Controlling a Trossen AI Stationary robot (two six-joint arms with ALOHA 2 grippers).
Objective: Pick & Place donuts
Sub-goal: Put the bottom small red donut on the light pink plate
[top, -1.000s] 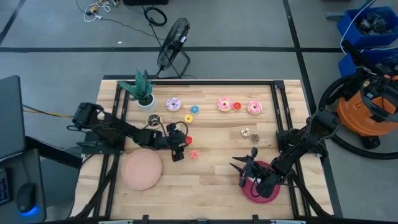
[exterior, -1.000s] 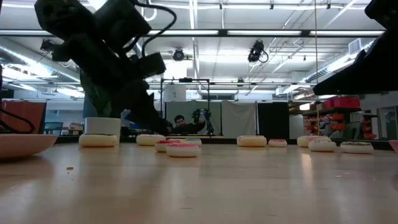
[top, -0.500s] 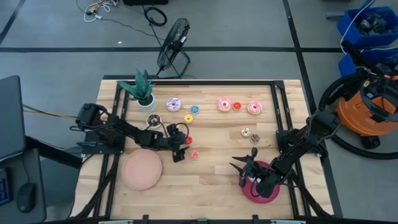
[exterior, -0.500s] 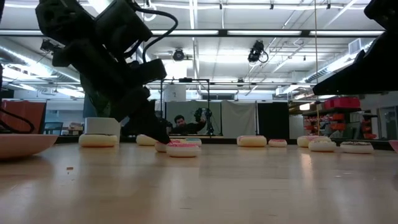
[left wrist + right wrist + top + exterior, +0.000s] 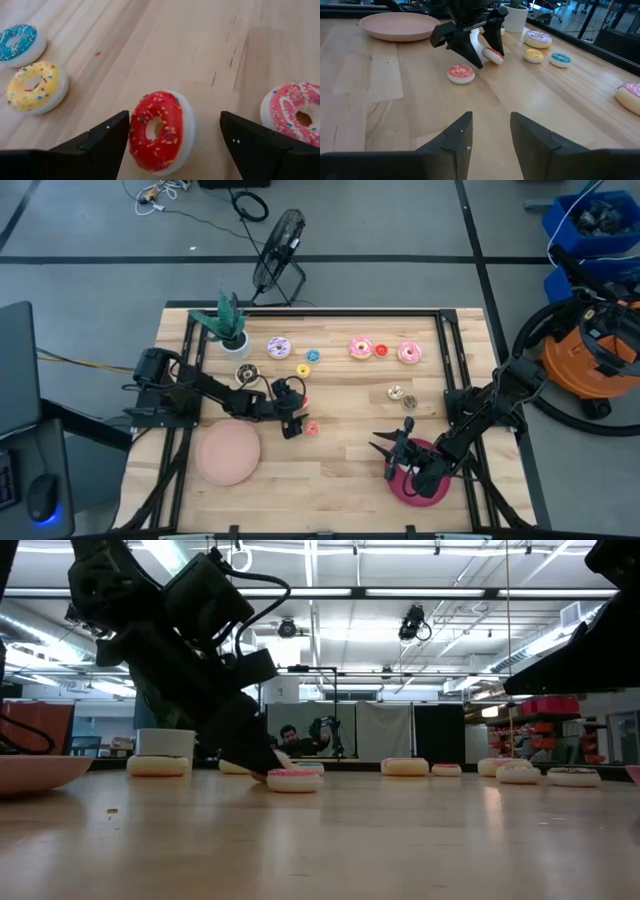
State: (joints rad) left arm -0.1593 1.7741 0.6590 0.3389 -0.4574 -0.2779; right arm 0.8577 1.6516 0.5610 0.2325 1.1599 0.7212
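Left gripper [image 5: 172, 137]: jaws wide, straddling one small red donut [image 5: 159, 131], sprinkled icing on a white ring, tilted on the pale wood table [image 5: 340, 470] mid-left.

Beside it: one tiny pink donut [image 5: 312, 427].

Right gripper [image 5: 490, 131]: part open, empty, over the crimson plate [image 5: 420, 488].

One matte pink plate [image 5: 227, 453].

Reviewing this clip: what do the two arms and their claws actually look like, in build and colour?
Both arms are black, built of jointed segments with dark cables running along them. The left claw and right claw each end in two black fingers. Seen close, the left fingers are flat, tapering wedges, each with a small pale dot near its inner edge. The right fingers are matte black blocks with angled tips.
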